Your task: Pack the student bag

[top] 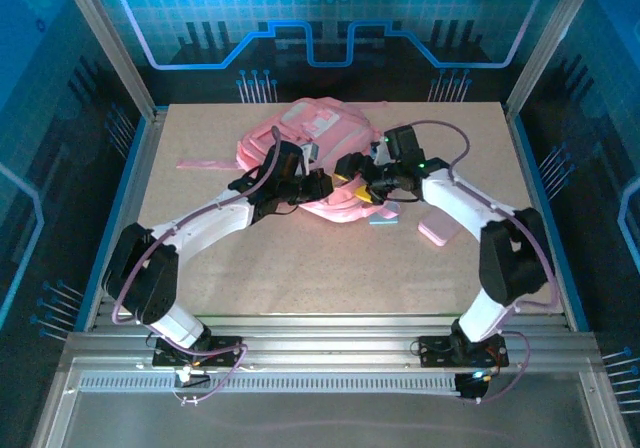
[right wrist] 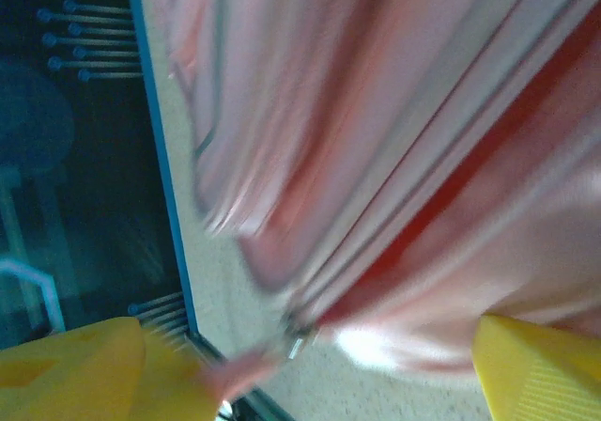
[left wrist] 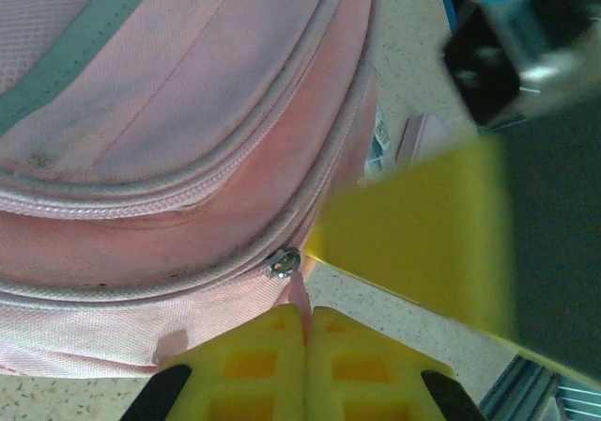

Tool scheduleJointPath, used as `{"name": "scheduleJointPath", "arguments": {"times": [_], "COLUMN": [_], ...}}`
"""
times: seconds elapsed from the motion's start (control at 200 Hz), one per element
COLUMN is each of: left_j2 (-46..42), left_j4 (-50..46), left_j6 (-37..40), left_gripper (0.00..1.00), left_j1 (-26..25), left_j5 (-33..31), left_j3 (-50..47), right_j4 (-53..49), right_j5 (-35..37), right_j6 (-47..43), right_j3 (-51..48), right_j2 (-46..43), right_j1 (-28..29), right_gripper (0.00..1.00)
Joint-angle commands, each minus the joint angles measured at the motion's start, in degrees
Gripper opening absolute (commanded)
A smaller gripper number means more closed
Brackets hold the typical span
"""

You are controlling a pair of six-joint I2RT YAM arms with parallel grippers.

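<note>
the pink backpack [top: 310,133] lies on the table [top: 300,268], toward the far side, in front of both arms. the left gripper [left wrist: 303,319] has its fingers pressed together, pinching the pink zipper pull [left wrist: 298,292] of the backpack. the right gripper [right wrist: 315,369] has its fingers spread wide, close over the pink fabric.

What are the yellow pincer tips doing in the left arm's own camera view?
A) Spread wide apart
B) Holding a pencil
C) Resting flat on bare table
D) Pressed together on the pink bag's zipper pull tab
D: the left pincer has its yellow tips pressed together, and the pink pull tab of the student bag runs in between them.
</note>
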Motion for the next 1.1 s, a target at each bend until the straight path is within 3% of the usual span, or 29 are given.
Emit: {"name": "scheduleJointPath", "arguments": {"times": [0.0,0.05,0.135,0.23,0.385,0.605,0.875,0.981,1.096], "left_j2": [-4.8,-5.3,-5.9,-6.1,-5.9,-5.1,-4.2,-4.9,-5.3], "left_j4": [1.7,1.8,1.6,0.6,-0.5,6.3,8.6,8.7,9.6], "left_j6": [0.4,0.1,0.4,2.6,6.4,9.7,13.5,13.0,10.7], "left_gripper": [0.0,0.0,0.0,0.0,0.0,0.0,0.0,0.0,0.0], "left_j1": [-1.6,-1.5,-1.5,-1.5,0.5,6.5,16.5,18.4,17.4], "left_j5": [1.1,0.8,-0.3,-2.7,-8.7,-16.3,-23.0,-20.3,-11.3], "left_j3": [-1.9,-3.1,-4.5,-5.4,-8.7,-15.2,-15.9,-14.5,-13.3], "right_j4": [5.3,6.4,8.2,7.2,5.3,3.8,1.7,1.1,1.5], "right_j5": [2.7,2.8,3.5,4.7,5.7,2.6,0.3,0.2,-0.1], "right_j6": [4.7,5.8,7.0,6.0,4.4,4.3,2.8,2.0,2.1], "right_j3": [2.8,3.5,3.3,3.0,1.8,1.7,2.8,3.4,4.3], "right_j2": [5.3,7.0,7.9,6.8,2.9,0.4,-0.7,-0.5,0.4], "right_j1": [0.1,0.0,0.0,0.0,-0.2,-0.2,-0.3,0.1,0.6], "right_gripper": [0.86,0.74,0.29,0.0,0.0,0.0,0.0,0.0,0.0]}}
